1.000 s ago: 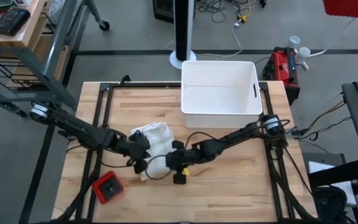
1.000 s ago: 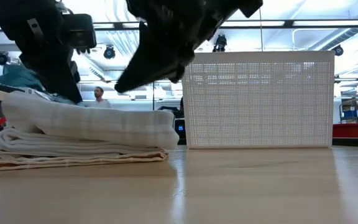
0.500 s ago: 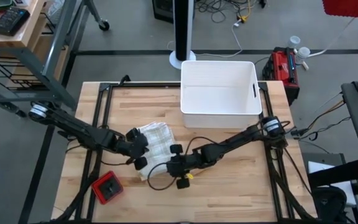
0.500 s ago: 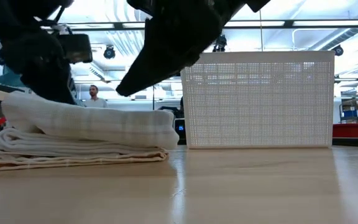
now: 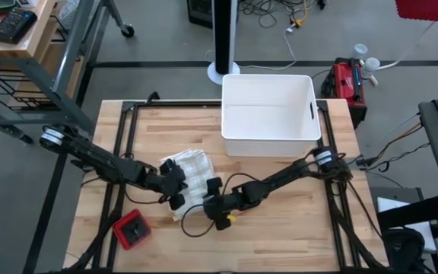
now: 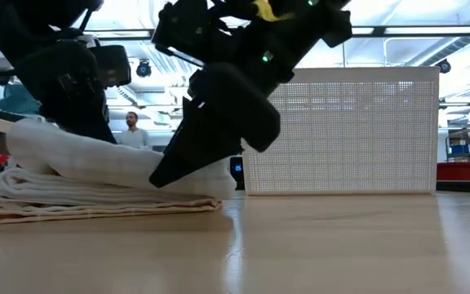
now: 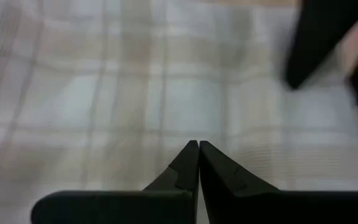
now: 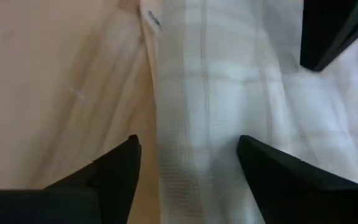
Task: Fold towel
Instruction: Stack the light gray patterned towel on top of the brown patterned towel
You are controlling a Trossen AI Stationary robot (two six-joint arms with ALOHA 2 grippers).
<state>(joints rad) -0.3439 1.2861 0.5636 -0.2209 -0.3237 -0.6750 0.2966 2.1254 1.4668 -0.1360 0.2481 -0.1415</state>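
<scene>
- Towel [image 5: 191, 173] lies folded in layers on the table [image 5: 280, 221], front-left of the white basket [image 5: 268, 106].
- Right gripper [image 5: 207, 204] is down at the towel's near edge, fingers [image 8: 114, 171] spread wide, holding nothing; a towel fold sits between them.
- Left gripper [image 5: 175, 185] sits over the towel's left part, just beside the right gripper; fingers [image 7: 188, 165] pressed together with nothing between them, tips over the cloth.
- Red box [image 5: 131, 230] lies near the table's front, left of both grippers.
</scene>
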